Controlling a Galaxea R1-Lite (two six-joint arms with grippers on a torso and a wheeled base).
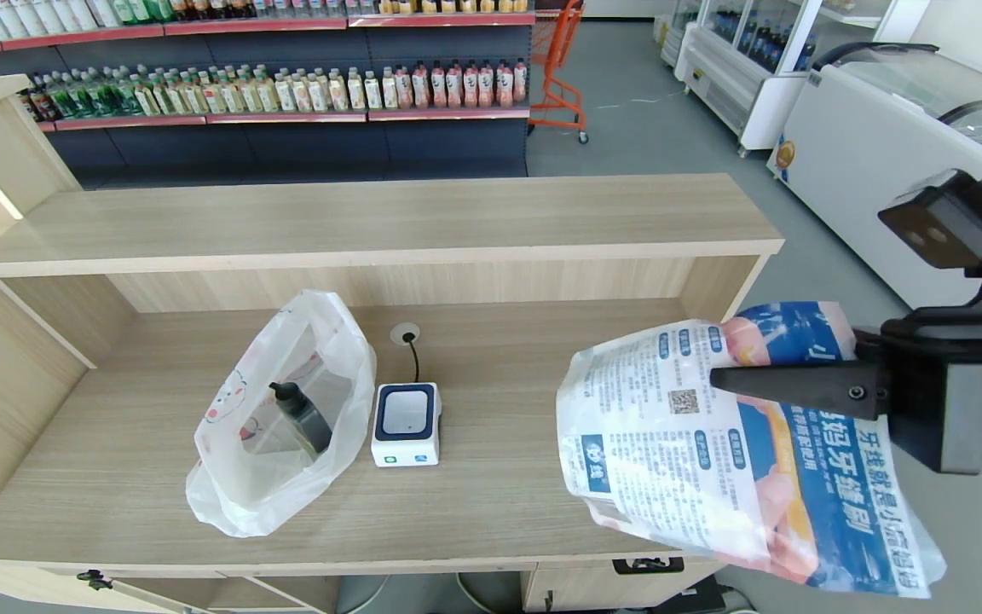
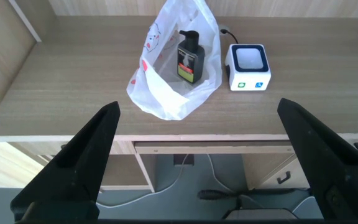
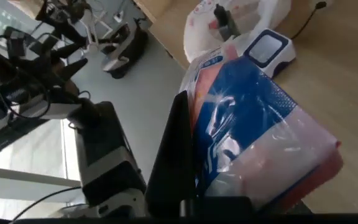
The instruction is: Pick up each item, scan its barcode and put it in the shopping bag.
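Your right gripper [image 1: 723, 379] is clamped across the packet [image 1: 696, 486], most of it hanging below the jaws; left gripper [image 2: 199, 111] jaws are wide apart.

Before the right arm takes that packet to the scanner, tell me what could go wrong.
1. The right gripper pinches the big, floppy packet near one end by the counter's right edge; it may slip to the floor.
2. Its printed back faces up, and the scanner also faces up; unturned, the scan may fail.
3. The shopping bag sags around a pump bottle; the wide packet may snag its rim.
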